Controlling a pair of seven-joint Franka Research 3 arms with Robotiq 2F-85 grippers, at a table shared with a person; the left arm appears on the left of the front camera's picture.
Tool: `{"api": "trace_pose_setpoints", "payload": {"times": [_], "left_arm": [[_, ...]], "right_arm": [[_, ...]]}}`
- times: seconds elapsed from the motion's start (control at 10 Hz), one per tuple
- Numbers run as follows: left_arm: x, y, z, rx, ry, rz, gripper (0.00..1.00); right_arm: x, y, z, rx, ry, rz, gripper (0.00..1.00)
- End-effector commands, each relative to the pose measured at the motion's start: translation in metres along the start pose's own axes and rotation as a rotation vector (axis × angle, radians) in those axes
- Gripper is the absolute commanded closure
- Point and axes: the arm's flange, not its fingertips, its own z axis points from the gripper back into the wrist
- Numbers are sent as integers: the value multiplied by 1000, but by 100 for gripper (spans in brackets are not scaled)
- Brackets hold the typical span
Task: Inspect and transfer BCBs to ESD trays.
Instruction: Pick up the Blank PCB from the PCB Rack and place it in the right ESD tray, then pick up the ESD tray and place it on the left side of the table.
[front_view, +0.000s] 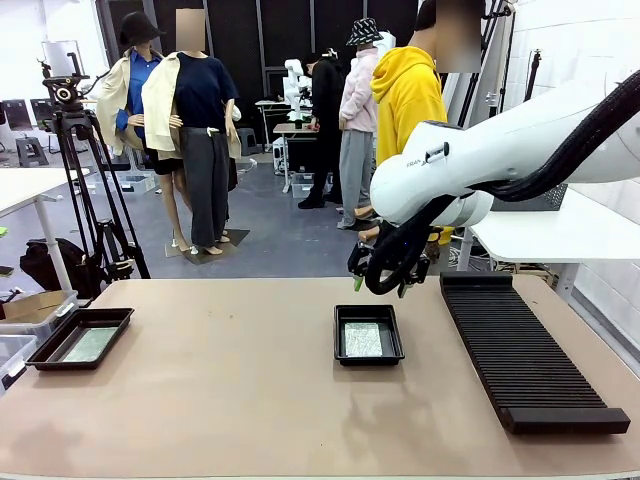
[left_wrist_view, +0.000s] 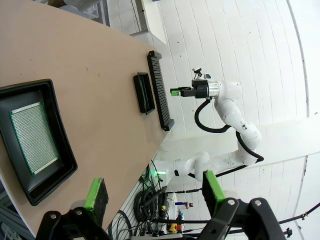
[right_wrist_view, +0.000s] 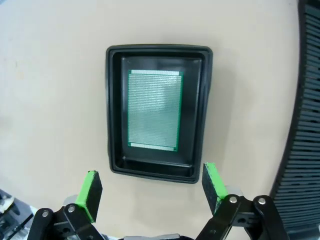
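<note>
Green circuit boards are lying flat on the floors of two black trays, one board to each, and each board is sitting inside the raised rim with bare floor showing around it, so that it is being kept from sliding out. The middle tray (front_view: 368, 335) is resting near the centre of the tan table (front_view: 220, 380), and its board (right_wrist_view: 153, 110) is being viewed from straight above in the right wrist view. The right gripper (right_wrist_view: 152, 192) is being held above this tray with its green-padded fingers spread wide and nothing between them; judging by this, the board is being left released in the tray. The left tray (front_view: 80, 337) is lying at the table's left edge with its board (left_wrist_view: 35, 137) face up. The left gripper (left_wrist_view: 154, 192) is being held well above it, its fingers likewise spread and empty, looking across the table toward the other arm. To the right of the middle tray, a long black ribbed rack (front_view: 525, 350) is lying lengthwise from far to near; no boards can be made out in its slots. A mannequin in a yellow hooded top (front_view: 405, 95) is standing at the far side, behind the right arm.
</note>
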Motion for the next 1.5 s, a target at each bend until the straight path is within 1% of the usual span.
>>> {"api": "trace_pose_setpoints", "payload": {"times": [0.0, 1.1, 1.2, 1.3, 1.4], "left_arm": [[0, -2, 0, 11, -5, -1, 0], [0, 0, 0, 0, 0, 0, 0], [-15, 0, -4, -14, 49, -8, 0], [-31, -9, -17, -38, 69, -20, 0], [-46, -19, -31, -47, 53, -11, 0]], "right_arm": [[0, 1, 1, 21, 3, -8, 0], [0, 1, 1, 21, 3, -8, 0], [1, 1, 1, 5, -2, -2, 0], [5, -12, 14, 36, -6, -11, 0], [5, -20, 25, 55, -17, -23, 0]]}}
